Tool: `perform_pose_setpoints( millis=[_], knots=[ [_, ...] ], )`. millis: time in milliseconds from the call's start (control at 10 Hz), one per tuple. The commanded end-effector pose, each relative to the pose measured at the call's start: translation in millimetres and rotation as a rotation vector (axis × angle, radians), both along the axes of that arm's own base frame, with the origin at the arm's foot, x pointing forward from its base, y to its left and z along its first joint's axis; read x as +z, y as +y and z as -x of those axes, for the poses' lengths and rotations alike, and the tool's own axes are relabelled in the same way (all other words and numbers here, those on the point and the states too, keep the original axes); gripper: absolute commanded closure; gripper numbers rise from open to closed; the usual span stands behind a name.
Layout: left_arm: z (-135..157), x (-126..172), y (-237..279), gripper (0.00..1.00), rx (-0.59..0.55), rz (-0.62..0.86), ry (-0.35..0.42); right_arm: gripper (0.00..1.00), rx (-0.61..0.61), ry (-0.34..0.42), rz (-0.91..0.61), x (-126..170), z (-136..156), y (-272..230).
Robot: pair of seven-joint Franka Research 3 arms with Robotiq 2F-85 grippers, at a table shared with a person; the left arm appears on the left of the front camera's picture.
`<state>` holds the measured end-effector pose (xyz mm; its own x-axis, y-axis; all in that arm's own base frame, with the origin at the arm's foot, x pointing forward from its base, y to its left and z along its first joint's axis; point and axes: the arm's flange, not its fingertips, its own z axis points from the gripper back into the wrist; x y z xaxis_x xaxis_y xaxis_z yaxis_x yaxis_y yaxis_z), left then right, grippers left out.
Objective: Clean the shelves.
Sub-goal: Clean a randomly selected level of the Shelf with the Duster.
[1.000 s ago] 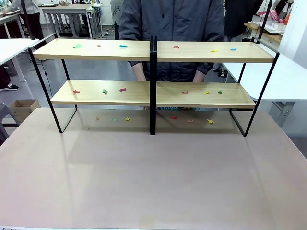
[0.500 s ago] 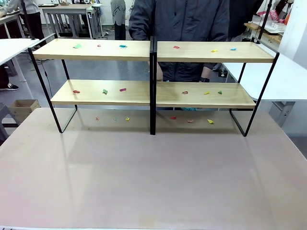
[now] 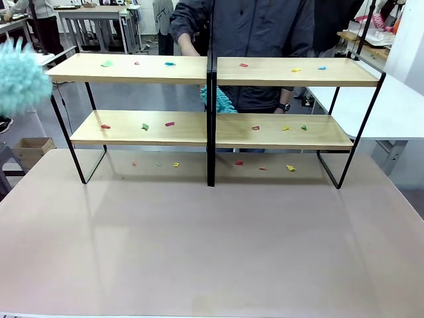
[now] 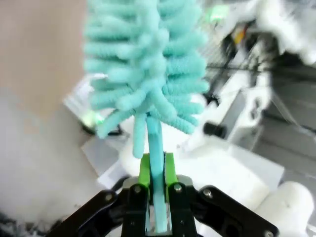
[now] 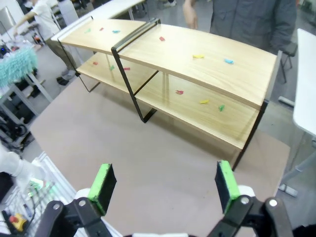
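Nearest, in the left wrist view, the left gripper (image 4: 157, 168) was clamped tight, its green pads (image 4: 143, 170) pressed on the slim handle of a teal duster (image 4: 148, 74) whose fluffy head rose straight above the jaws. In the front view that duster head (image 3: 20, 76) hung in the air at the picture's left edge, level with the upper board and just outside the rack's left end.

In the right wrist view, the right gripper (image 5: 163, 186) stood with its fingers spread wide and nothing between them, high above the beige tabletop (image 3: 212, 245) and looking down on the rack.

The shelves (image 3: 132, 68) stood across the far half of the tabletop, two light wooden boards on a black frame with a black centre post. Small coloured paper scraps (image 3: 145, 126) lay scattered along both boards, with more on the tabletop under the lower board.

Behind the shelves stood a person (image 3: 252, 33) in a dark jacket. A second teal fluffy object (image 3: 218, 101), apparently another duster, showed beside the centre post between the two boards; the grip on it could not be made out.
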<state>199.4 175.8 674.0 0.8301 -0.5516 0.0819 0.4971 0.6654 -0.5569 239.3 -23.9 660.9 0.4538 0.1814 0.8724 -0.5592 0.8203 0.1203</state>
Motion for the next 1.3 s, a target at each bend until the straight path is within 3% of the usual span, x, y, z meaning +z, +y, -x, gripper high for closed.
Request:
perform_pose_setpoints(
  millis=[0,100,200,300,400,500,700,900,1200],
  knots=[
    [75.9,-8.9,15.2,0.88,-0.172,0.044,-0.032,0.0,0.0,0.001,-0.001,-1.1,-0.4,-0.1],
    [85.8,-28.3,0.3,0.88,-0.363,0.018,-0.048,0.0,0.0,0.001,-0.001,-1.1,-0.4,-0.1],
    [70.1,-32.6,-23.0,0.88,-0.329,-0.049,-0.032,0.0,0.0,0.001,-0.001,-1.1,-0.4,-0.1],
    [51.8,-52.7,-5.3,0.88,-0.188,-0.018,-0.025,0.0,0.0,0.001,-0.001,-1.1,-0.4,-0.1],
    [51.8,-52.7,-5.3,0.88,-0.188,-0.018,-0.025,0.0,0.0,0.001,-0.001,-1.1,-0.4,-0.1],
    [58.3,-68.7,-19.1,0.88,-0.276,-0.027,-0.037,0.0,0.0,0.001,-0.001,-1.1,-0.4,-0.1],
    [2.2,-69.0,-94.5,0.88,-0.385,-0.088,-0.006,0.0,0.0,0.001,-0.001,-1.1,-0.4,-0.1],
    [-42.2,-74.9,-156.8,0.88,-0.343,-0.067,0.007,0.0,0.0,0.001,-0.001,-1.1,-0.4,-0.1],
    [-101.7,-90.1,-236.1,0.88,-0.088,-0.085,-0.11,0.0,0.0,0.001,-0.001,-1.1,-0.4,-0.1]
  ],
)
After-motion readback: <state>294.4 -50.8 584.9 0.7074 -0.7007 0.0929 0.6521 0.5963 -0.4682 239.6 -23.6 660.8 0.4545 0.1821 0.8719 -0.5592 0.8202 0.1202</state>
